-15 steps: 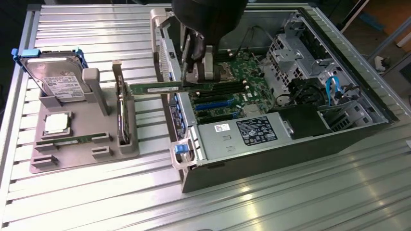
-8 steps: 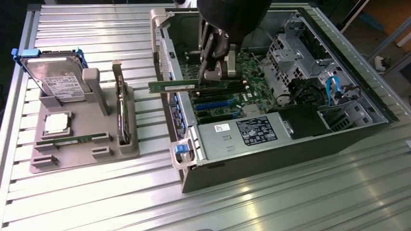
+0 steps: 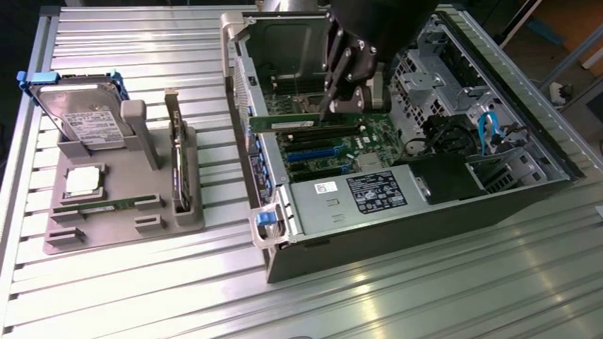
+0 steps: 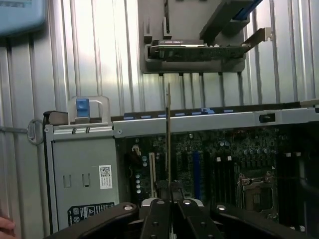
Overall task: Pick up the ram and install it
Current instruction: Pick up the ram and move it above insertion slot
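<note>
Grips the ram in the hand, fingers drawn almost fully together with just the thin board pinched between them. Holds it by the upper long edge, near the exterior view's right end, so the green stick hangs on edge straight below the fingertips. From the wrist, looks along the ram edge-on: a thin line running out from between the closed fingers of the hand.

Hangs above the open computer case, well above the motherboard. Lies with the long axis across the case, from the exterior view's left to its right, roughly in line with the blue slots and the dark slots beside them. No offset to either side between hand and ram; directly underneath, already in the grasp. Probably turns on the lower edge meeting a slot beneath it. Appears to sit well above the slots, clear of them.

Farther out, on the ribbed metal counter, to the exterior view's left of the case: a grey holder with a hard drive standing in it, a silver processor chip lying flat, and a dark expansion card on edge. All well apart from the hand.
</note>
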`<state>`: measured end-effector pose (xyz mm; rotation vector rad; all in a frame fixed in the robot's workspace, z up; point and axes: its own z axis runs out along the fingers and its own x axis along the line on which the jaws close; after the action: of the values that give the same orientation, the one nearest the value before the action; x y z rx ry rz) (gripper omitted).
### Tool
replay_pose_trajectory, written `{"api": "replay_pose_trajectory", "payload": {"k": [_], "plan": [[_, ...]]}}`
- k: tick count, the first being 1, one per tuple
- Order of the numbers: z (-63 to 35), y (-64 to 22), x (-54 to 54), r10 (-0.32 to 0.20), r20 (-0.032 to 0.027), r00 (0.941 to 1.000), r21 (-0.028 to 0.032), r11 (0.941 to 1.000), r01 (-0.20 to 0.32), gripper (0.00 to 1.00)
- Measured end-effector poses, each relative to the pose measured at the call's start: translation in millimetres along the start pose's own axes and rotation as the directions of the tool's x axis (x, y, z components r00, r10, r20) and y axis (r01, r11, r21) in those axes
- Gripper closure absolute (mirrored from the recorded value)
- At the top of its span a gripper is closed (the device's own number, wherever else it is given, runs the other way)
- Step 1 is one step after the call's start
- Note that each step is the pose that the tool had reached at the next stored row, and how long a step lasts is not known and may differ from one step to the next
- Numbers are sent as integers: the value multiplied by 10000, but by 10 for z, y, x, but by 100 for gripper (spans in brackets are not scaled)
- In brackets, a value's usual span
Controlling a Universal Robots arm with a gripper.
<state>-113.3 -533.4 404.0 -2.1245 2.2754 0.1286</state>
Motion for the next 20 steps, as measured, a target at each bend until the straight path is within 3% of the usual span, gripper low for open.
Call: {"api": "replay_pose_trajectory", "payload": {"k": [6,7,14,20], "plan": [[-9,-238,-16,-1,0,10000,0,10000,1,88],[-12,-321,-22,-2,0,10000,0,10000,2,88],[-25,-645,-45,-1,-1,10000,0,10000,1,88],[-31,-831,-58,-1,1,10000,0,10000,1,88]]}}
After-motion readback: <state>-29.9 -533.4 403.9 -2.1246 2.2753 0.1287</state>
